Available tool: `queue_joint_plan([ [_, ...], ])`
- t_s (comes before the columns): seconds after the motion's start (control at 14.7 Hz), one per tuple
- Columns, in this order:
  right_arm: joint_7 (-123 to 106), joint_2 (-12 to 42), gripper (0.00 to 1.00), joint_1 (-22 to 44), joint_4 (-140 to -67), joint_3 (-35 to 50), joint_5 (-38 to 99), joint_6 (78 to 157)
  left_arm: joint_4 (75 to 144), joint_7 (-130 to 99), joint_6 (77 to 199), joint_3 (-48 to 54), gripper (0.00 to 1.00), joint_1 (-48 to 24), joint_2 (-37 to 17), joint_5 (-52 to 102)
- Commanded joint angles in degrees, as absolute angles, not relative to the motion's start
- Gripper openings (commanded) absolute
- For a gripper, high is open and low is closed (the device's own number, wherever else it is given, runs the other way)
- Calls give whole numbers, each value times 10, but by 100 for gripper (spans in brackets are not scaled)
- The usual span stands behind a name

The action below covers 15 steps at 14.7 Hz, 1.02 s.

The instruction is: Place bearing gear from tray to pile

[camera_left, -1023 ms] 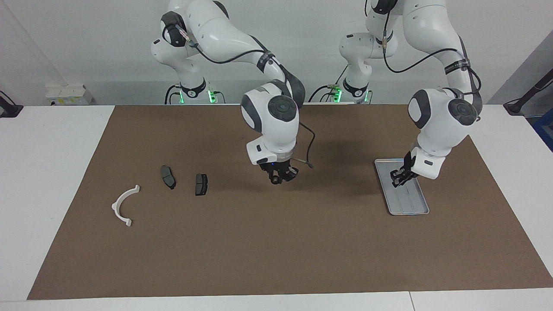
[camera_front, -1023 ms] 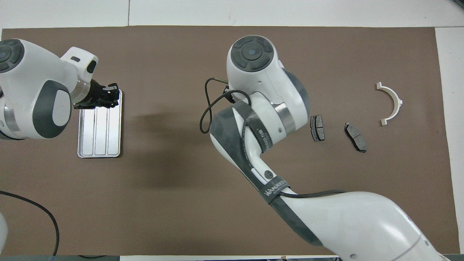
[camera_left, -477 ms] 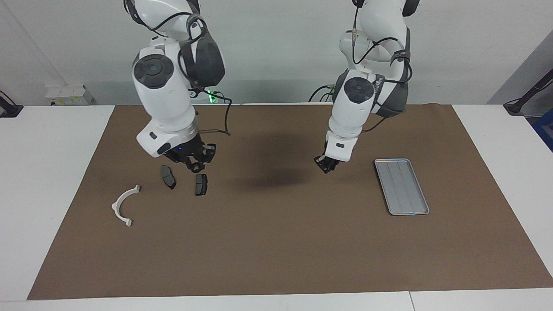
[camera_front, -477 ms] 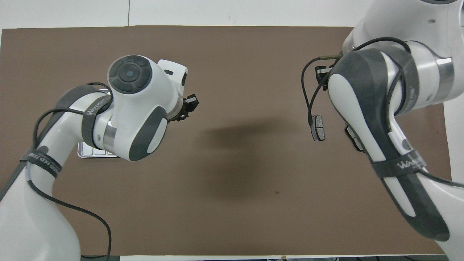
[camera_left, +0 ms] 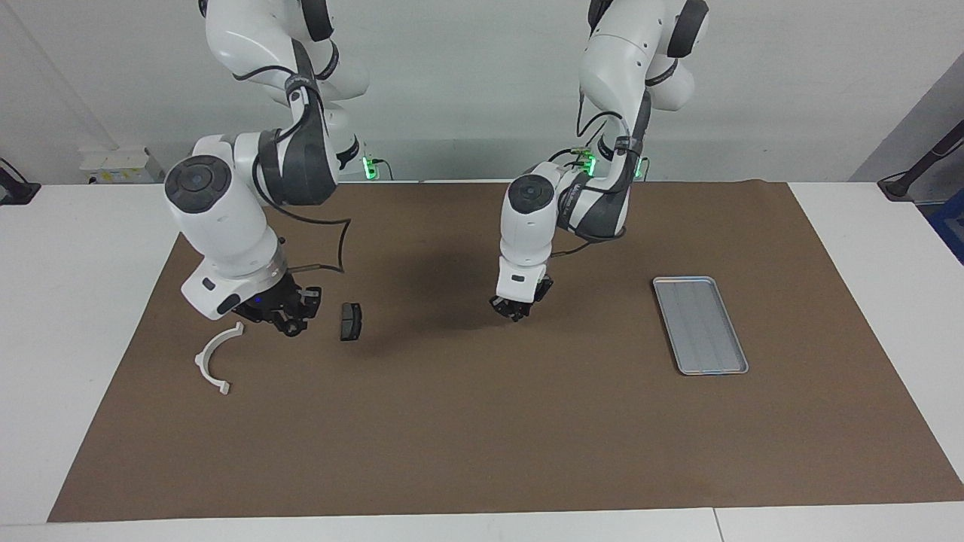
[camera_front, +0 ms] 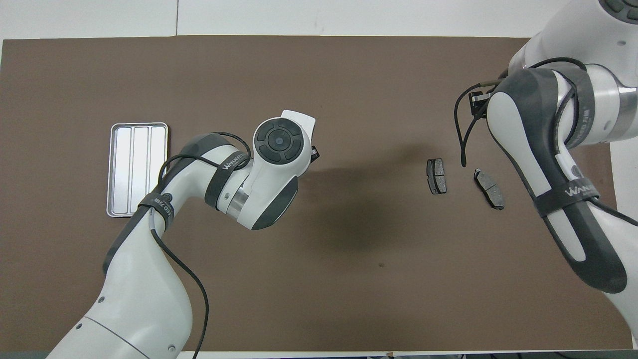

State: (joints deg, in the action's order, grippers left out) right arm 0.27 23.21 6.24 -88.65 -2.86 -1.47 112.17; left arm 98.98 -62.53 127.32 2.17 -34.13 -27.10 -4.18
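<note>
The silver tray (camera_left: pixel 700 324) lies flat toward the left arm's end and holds nothing; it also shows in the overhead view (camera_front: pixel 137 169). The pile lies toward the right arm's end: a white half-ring bracket (camera_left: pixel 211 360) and two dark brake pads (camera_front: pixel 436 175) (camera_front: pixel 489 188). In the facing view only one pad (camera_left: pixel 350 321) shows. My right gripper (camera_left: pixel 285 322) is raised over the other pad, beside the bracket. My left gripper (camera_left: pixel 518 309) hangs low over the middle of the mat, between tray and pile. No bearing gear shows plainly.
A brown mat (camera_left: pixel 482 421) covers most of the white table. In the overhead view the right arm covers the bracket, and each wrist hides its own gripper.
My left gripper has moved from the tray to the middle of the mat. My right gripper has moved from the middle to the pile, raised beside the bracket.
</note>
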Motion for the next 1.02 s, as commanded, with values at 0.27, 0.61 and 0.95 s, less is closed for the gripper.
queue_joint_plan([
  [0.27, -25, 290, 0, 33, -956, -19, -25, 1294, 1058, -656, 1334, 14, 13, -352, -247, -53],
  [0.61, -18, 315, 0, 34, -956, -19, -19, 1330, 1036, -659, 1299, 11, 100, -351, -247, -57],
  [0.95, -11, 319, 0, 37, -957, -19, -14, 1330, 1028, -601, 1185, 2, 100, -273, -137, -60],
])
